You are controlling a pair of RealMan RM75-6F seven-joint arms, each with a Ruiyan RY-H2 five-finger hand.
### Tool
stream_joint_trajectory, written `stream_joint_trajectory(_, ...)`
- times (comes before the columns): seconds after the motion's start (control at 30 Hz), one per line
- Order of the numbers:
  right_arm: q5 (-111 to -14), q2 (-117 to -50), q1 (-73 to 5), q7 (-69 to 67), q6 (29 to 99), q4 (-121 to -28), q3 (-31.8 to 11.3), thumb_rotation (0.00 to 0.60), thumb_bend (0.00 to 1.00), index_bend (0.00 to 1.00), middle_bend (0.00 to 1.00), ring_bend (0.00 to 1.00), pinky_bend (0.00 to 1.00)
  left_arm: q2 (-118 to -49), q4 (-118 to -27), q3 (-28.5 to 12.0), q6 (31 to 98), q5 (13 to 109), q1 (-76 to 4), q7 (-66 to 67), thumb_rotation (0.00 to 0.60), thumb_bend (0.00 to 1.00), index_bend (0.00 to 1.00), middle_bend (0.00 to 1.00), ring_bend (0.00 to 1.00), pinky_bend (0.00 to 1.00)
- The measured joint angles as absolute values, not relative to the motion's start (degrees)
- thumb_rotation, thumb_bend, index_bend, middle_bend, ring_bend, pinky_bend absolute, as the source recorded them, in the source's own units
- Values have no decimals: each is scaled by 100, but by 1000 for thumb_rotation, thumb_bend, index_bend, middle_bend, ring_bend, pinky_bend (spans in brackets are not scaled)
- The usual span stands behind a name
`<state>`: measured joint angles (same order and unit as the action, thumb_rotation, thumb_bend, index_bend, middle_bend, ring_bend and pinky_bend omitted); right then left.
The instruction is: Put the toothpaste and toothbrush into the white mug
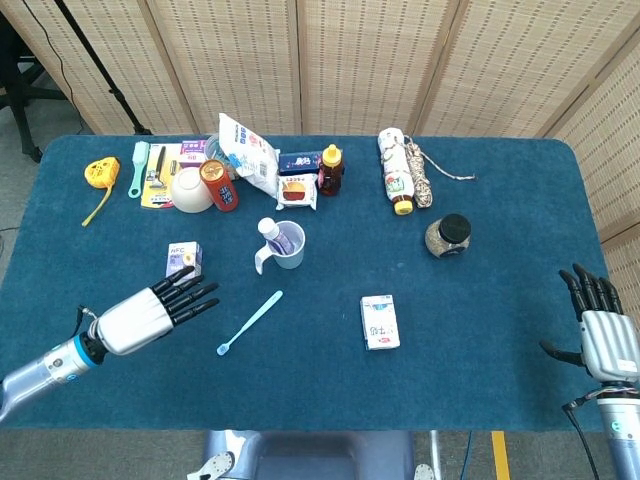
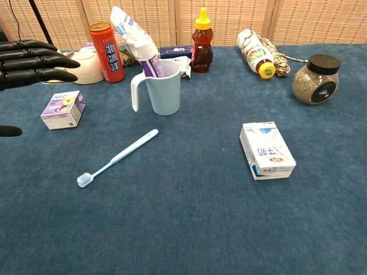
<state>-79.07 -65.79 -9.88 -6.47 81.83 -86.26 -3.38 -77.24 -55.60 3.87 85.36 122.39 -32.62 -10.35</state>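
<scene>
The white mug [image 1: 287, 246] [image 2: 162, 87] stands upright near the table's middle, and the toothpaste tube [image 1: 274, 233] [image 2: 149, 63] sticks out of it. A light blue toothbrush [image 1: 250, 322] [image 2: 118, 156] lies flat on the blue cloth in front of the mug, bristles toward the near left. My left hand [image 1: 165, 305] [image 2: 33, 62] hovers open to the left of the toothbrush, fingers stretched toward it, holding nothing. My right hand [image 1: 600, 320] hovers open at the table's far right edge, seen only in the head view.
A small purple-white box [image 1: 184, 260] [image 2: 63, 109] sits by my left hand. A white carton [image 1: 380, 321] [image 2: 266, 150] lies right of centre. A red can [image 2: 107, 52], bowl [image 1: 190, 190], honey bottle [image 2: 201, 41], snack bag, jar [image 1: 448, 236] and tape measure [image 1: 100, 172] line the back.
</scene>
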Motion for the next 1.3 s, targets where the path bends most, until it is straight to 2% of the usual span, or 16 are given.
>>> stream_joint_trajectory(0.33,-7932,-6591,-976,-653,8058,-8638,-389,600,0,0,0,0,0,-8573,-4122,684,8669,12678,-3861,-838,600,198,0,0,0,3)
stream_joint_trajectory(0.73,-7975,-6583,-962,-763,7932,-8610,-438,600,0,0,0,0,0,-9603,-3154,1017,8497,12609,-4253,-860,600,199,0,0,0,5)
stream_joint_trajectory(1.3,-7955,-6588,-925,-688,7903,-8580,-517,600,0,0,0,0,0,-10239,-2742,1344,8324,12178,-4425,-935,600,198,0,0,0,6)
